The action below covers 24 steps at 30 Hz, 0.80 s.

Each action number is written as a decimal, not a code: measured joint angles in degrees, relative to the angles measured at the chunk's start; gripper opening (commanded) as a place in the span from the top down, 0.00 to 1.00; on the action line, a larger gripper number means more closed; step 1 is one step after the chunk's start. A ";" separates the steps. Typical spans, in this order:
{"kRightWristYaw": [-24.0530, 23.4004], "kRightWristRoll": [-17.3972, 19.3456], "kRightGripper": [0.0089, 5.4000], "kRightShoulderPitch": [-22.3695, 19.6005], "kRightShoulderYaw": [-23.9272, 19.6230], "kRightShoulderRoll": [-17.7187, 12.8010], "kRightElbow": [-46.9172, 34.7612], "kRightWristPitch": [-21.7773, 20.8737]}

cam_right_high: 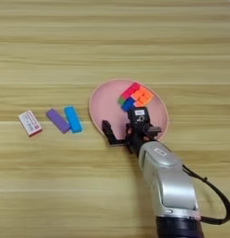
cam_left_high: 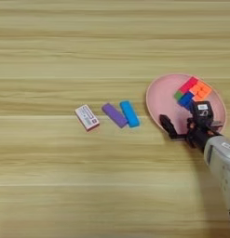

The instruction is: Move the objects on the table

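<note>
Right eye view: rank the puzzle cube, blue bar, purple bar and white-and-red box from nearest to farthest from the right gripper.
1. Puzzle cube, on the pink plate just beyond the right gripper.
2. Blue bar, on the table left of the plate.
3. Purple bar, touching the blue bar's left side.
4. White-and-red box, farthest left.

The right arm [cam_right_high: 170, 186] enters from the bottom edge of the right eye view and extends up and to the left. Its silver forearm narrows toward a black wrist section. A black cable loops out from the forearm's right side. The right gripper [cam_right_high: 122, 124] sits at the arm's far end. Its two black fingers [cam_right_high: 107, 130] stand spread apart, one angled out to the left, the other to the right. Nothing is held between them.
</note>
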 measured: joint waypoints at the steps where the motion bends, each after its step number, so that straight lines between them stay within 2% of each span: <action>1: 0.35 0.31 0.00 0.95 0.09 -0.02 -1.75 1.24; 11: 2.45 2.37 0.00 7.12 1.83 -0.31 -11.84 7.32; 19: 2.44 2.57 0.00 10.88 2.09 -1.03 -17.86 9.87; 24: 1.97 2.06 0.00 11.07 1.90 -1.22 -18.66 9.56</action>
